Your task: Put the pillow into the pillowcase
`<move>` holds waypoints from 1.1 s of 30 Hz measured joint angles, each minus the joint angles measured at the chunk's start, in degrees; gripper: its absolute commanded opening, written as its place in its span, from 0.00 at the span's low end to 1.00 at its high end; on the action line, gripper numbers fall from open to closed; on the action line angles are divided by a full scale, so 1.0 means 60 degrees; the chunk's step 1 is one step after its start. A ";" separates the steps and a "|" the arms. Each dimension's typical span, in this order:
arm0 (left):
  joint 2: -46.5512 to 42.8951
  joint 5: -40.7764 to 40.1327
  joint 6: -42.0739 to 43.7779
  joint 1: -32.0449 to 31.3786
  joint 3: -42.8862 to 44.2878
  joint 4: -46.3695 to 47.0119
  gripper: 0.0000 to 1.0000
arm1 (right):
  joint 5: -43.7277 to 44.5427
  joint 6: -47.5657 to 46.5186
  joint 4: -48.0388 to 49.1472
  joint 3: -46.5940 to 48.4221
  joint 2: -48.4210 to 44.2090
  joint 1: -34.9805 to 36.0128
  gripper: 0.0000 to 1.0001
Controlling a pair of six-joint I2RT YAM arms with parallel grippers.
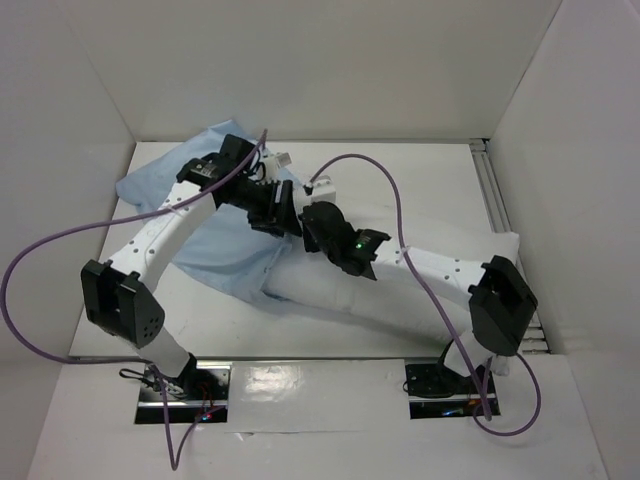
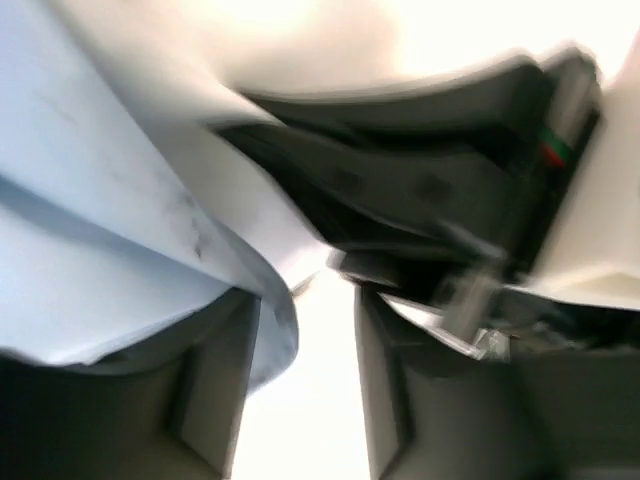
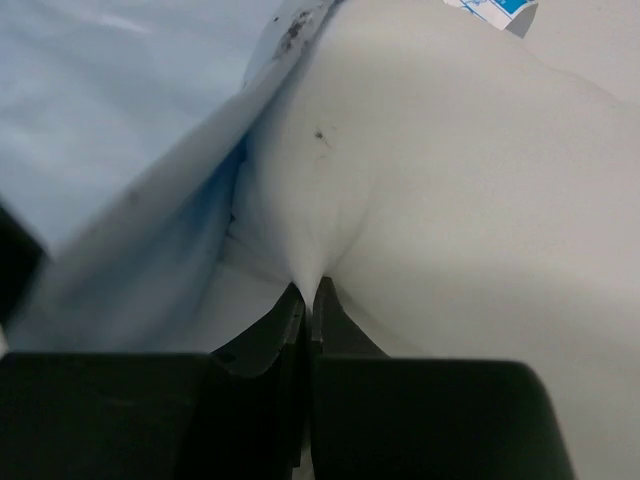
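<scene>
The light blue pillowcase [image 1: 215,240] lies wrinkled at the back left of the table. The white pillow [image 1: 400,290] stretches from its mouth toward the right, under my right arm. My right gripper [image 1: 318,238] is shut on a pinched fold of the pillow [image 3: 450,180] at the pillowcase's opening; the blue pillowcase edge [image 3: 120,130] lies just left of the right gripper [image 3: 308,292]. My left gripper [image 1: 278,208] sits right beside it. In the left wrist view the left gripper [image 2: 305,385] is open, with the pillowcase hem [image 2: 120,250] draped over its left finger [image 2: 215,380].
White walls enclose the table on three sides. A metal rail [image 1: 497,190] runs along the right edge. Purple cables [image 1: 390,190] loop over both arms. The right gripper's black body [image 2: 430,190] fills the upper part of the left wrist view.
</scene>
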 measured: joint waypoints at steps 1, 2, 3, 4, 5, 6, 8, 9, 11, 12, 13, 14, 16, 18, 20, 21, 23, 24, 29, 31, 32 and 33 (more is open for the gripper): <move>0.0127 -0.0051 0.0069 0.0211 0.0240 -0.0084 0.75 | -0.0044 0.0036 0.0270 -0.0259 -0.0182 -0.0015 0.00; 0.0237 -0.0084 0.0047 0.0452 0.0510 -0.0124 0.77 | -0.0069 0.0095 0.0466 -0.0495 -0.0361 -0.0015 0.00; 0.0317 -0.0146 0.0000 0.0747 0.0787 -0.0109 0.77 | -0.0113 0.0149 0.0645 -0.0699 -0.0510 -0.0015 0.00; 0.0419 -0.0200 -0.0040 0.1027 0.1089 -0.0091 0.71 | -0.0142 0.0215 0.0809 -0.0907 -0.0678 -0.0015 0.00; 0.0488 -0.0262 -0.0073 0.1231 0.1311 -0.0069 0.64 | -0.0157 0.0248 0.0929 -0.1053 -0.0794 -0.0015 0.00; 0.0594 -0.0346 -0.0106 0.1479 0.1599 -0.0029 0.57 | -0.0175 0.0277 0.1038 -0.1188 -0.0889 -0.0015 0.00; 0.0889 -0.0481 -0.0186 0.1749 0.2044 0.0033 0.48 | -0.0182 0.0299 0.1213 -0.1362 -0.0991 -0.0007 0.00; 0.1089 -0.0543 -0.0200 0.1796 0.2229 0.0109 0.48 | -0.0200 0.0313 0.1290 -0.1432 -0.1009 0.0015 0.00; 0.1610 -0.0597 -0.0291 0.1800 0.2583 0.0200 0.57 | -0.0248 0.0324 0.1428 -0.1537 -0.1024 0.0033 0.00; 0.1920 -0.0597 -0.0331 0.1785 0.2779 0.0237 0.57 | -0.0259 0.0324 0.1483 -0.1570 -0.1024 0.0044 0.00; 0.2222 -0.0605 -0.0342 0.1785 0.2932 0.0288 0.57 | -0.0270 0.0328 0.1494 -0.1577 -0.1024 0.0047 0.00; 0.2484 -0.0601 -0.0357 0.1785 0.3045 0.0313 0.57 | -0.0273 0.0328 0.1501 -0.1577 -0.1024 0.0055 0.00; 0.2874 -0.0612 -0.0339 0.1770 0.3144 0.0324 0.69 | -0.0259 0.0317 0.1501 -0.1577 -0.1024 0.0073 0.00; 0.3064 -0.0747 -0.0324 0.1759 0.3169 0.0273 0.76 | -0.0240 0.0317 0.1501 -0.1577 -0.1024 0.0109 0.00; 0.3162 -0.1013 -0.0284 0.1752 0.3297 0.0182 0.85 | -0.0244 0.0317 0.1494 -0.1577 -0.1024 0.0146 0.00; 0.3228 -0.1220 -0.0288 0.1738 0.3446 0.0146 0.85 | -0.0244 0.0317 0.1490 -0.1577 -0.1024 0.0153 0.00; 0.3534 -0.1650 -0.0291 0.1676 0.4003 0.0015 0.85 | -0.0244 0.0321 0.1490 -0.1577 -0.1024 0.0160 0.00; 0.3752 -0.1836 -0.0291 0.1643 0.4346 -0.0022 0.85 | -0.0237 0.0321 0.1490 -0.1577 -0.1024 0.0171 0.00; 0.4834 -0.3213 -0.0280 0.1253 0.5391 0.0000 0.81 | -0.0237 0.0321 0.1464 -0.1577 -0.1024 0.0222 0.00; 0.5242 -0.3672 -0.0280 0.1133 0.5563 -0.0076 0.78 | -0.0229 0.0321 0.1457 -0.1574 -0.1024 0.0229 0.00; 0.5468 -0.3898 -0.0270 0.1053 0.5654 -0.0113 0.76 | -0.0229 0.0321 0.1453 -0.1570 -0.1024 0.0233 0.00; 0.5635 -0.4051 -0.0270 0.0994 0.5723 -0.0157 0.76 | -0.0222 0.0321 0.1453 -0.1570 -0.1024 0.0240 0.00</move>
